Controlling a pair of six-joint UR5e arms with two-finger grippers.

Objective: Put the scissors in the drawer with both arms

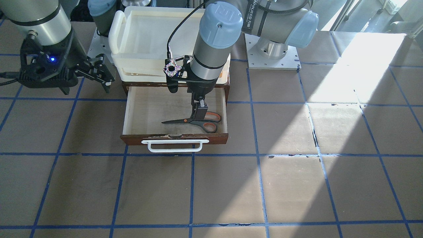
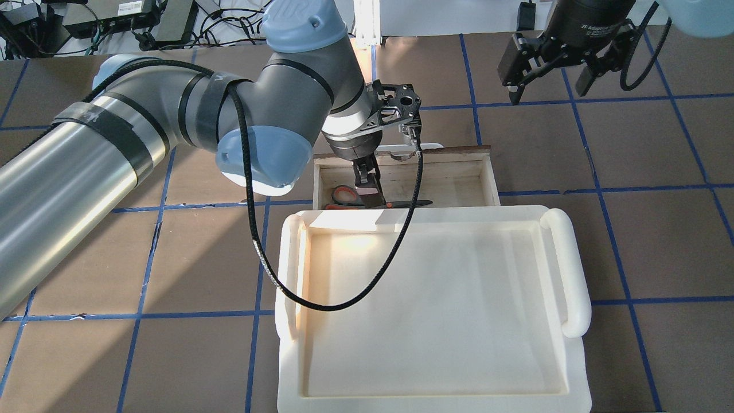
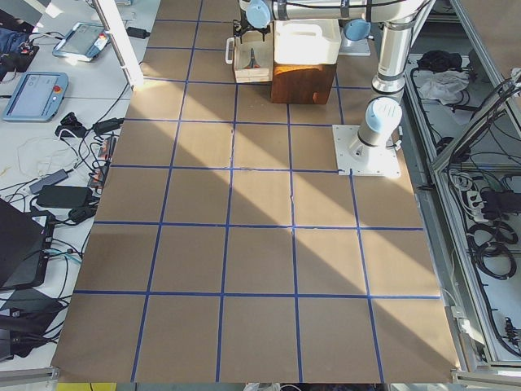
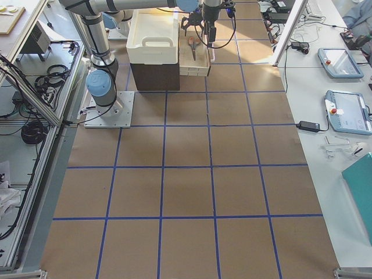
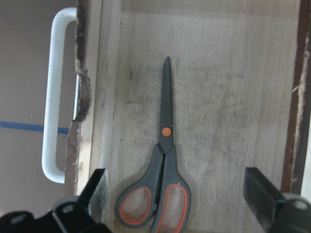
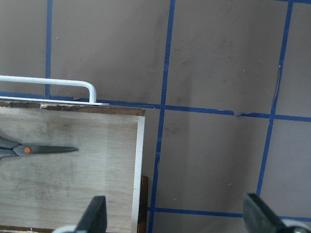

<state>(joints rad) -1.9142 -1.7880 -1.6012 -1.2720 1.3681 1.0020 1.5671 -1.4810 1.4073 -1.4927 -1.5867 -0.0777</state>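
Observation:
The scissors (image 1: 198, 122) lie flat on the pale floor of the pulled-out drawer (image 1: 147, 110), blades closed, orange-lined handles toward the robot's left. They also show in the overhead view (image 2: 344, 195), the left wrist view (image 5: 164, 160) and the right wrist view (image 6: 34, 149). My left gripper (image 1: 199, 111) hangs well above the drawer, over the scissors. It is open, with its fingers (image 5: 257, 187) wide apart and not touching the scissors. My right gripper (image 1: 103, 76) is open and empty, raised beside the drawer's right side (image 6: 138, 160).
A cream plastic tray (image 1: 119, 36) sits on top of the cabinet behind the open drawer and covers its rear part (image 2: 573, 275). The white bar handle (image 1: 175, 145) faces away from the robot. Brown table mats with blue tape lines surround the cabinet.

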